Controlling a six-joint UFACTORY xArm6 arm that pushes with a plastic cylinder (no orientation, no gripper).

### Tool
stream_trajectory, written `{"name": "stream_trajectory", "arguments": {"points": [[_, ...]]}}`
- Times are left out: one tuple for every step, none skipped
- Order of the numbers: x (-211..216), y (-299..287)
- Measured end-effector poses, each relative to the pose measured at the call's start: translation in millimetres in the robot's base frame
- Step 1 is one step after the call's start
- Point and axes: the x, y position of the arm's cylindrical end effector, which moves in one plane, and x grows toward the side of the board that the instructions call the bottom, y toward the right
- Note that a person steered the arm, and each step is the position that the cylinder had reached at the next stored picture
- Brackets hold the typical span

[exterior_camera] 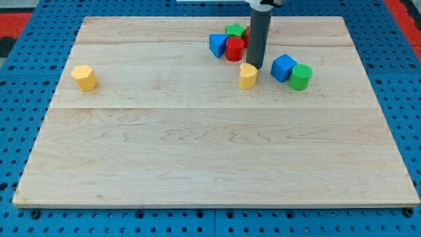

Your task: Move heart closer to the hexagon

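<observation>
A yellow heart block (pixel 247 76) lies at the upper middle of the wooden board. A yellow hexagon block (pixel 84 77) lies far off at the view's left. My tip (pixel 254 66) is the lower end of the dark rod. It stands just above and to the right of the heart, touching or nearly touching its upper right edge.
A blue block (pixel 217 45), a red cylinder (pixel 234 49) and a green block (pixel 235 30) cluster left of the rod. A blue cube (pixel 283 68) and a green cylinder (pixel 300 77) lie to the heart's right. The board (pixel 210 151) sits on blue pegboard.
</observation>
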Motion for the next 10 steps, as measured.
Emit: {"name": "stream_trajectory", "arguments": {"points": [[42.9,-2.0],[45.6,-62.1],[46.8,-116.7],[46.4,-42.8],[66.8,-37.8],[100.6,-91.7],[78.4,-166.6],[60.8,-246.7],[49.6,-254.3],[49.4,-235.4]]}}
